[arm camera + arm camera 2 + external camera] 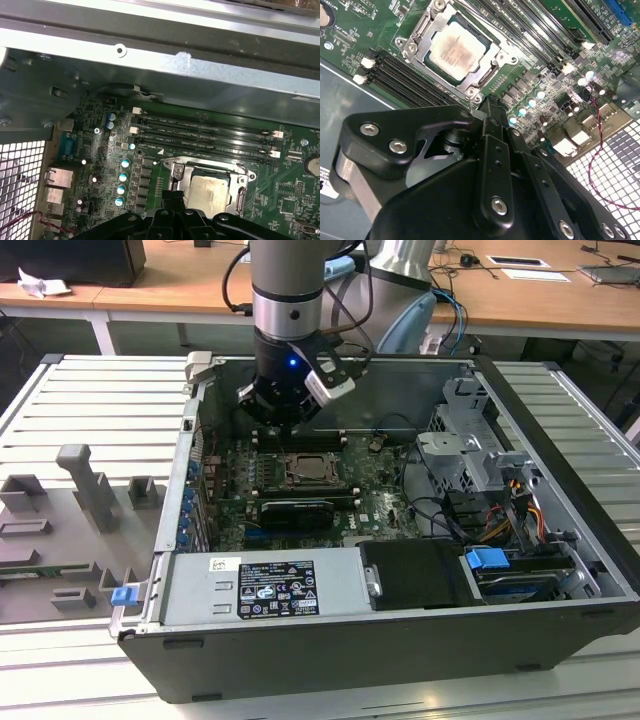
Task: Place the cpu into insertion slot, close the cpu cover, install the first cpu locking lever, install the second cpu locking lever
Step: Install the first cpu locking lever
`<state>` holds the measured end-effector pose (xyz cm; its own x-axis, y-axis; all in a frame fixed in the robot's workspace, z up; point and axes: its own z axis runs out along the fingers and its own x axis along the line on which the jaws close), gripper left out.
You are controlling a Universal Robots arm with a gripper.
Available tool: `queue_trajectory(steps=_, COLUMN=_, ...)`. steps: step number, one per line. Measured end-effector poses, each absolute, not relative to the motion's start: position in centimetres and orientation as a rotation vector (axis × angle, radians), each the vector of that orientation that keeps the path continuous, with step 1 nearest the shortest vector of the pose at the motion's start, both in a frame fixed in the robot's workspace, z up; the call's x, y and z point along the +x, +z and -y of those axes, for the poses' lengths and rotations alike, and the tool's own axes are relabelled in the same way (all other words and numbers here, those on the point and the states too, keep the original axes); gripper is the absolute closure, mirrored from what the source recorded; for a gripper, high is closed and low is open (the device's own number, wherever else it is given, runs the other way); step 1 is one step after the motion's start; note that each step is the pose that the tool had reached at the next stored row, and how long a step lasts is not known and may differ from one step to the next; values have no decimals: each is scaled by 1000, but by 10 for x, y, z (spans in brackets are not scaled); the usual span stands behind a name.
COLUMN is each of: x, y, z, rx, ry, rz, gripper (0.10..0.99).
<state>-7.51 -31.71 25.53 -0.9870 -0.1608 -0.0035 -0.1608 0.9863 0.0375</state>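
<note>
On the exterior view's left, grey fixtures (pixel 85 490) stand on the slatted desk (pixel 100 400) beside the open computer case (pixel 300 680). Further right, the gripper (pixel 290 410) hangs inside the case above the long memory slots (pixel 400 80), near the socket but not touching it. In both wrist views its jaws look pressed together, pinching nothing. The cpu (pixel 454 50) lies flat in the insertion slot (pixel 476 29) on the green board. The cpu cover (pixel 427 30) is folded down around it, framing the chip's dull metal top. A metal drive cage (pixel 470 440) stands at the exterior view's right.
</note>
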Motion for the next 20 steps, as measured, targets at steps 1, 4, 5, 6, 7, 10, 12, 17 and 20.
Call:
queue_trajectory(steps=1, x=-76, y=255, z=317, rx=-253, ry=59, rz=-3130, gripper=980)
queue_trajectory(steps=4, x=-76, y=255, z=317, rx=-254, ry=59, rz=-3130, gripper=980)
queue_trajectory(steps=5, x=-76, y=255, z=317, rx=-253, ry=59, rz=-3130, gripper=980)
queue_trajectory(steps=6, x=-77, y=255, z=317, rx=-253, ry=59, rz=-3130, gripper=980)
queue_trajectory(steps=7, x=-77, y=255, z=317, rx=-253, ry=59, rz=-3130, gripper=980)
queue_trajectory(steps=10, x=-79, y=255, z=317, rx=-253, ry=59, rz=-3130, gripper=980)
queue_trajectory(steps=12, x=-80, y=255, z=317, rx=-254, ry=59, rz=-3130, gripper=980)
queue_trajectory(steps=17, x=-81, y=255, z=317, rx=-253, ry=59, rz=-3130, gripper=980)
queue_trajectory(steps=20, x=-83, y=255, z=317, rx=-253, ry=59, rz=-3130, gripper=980)
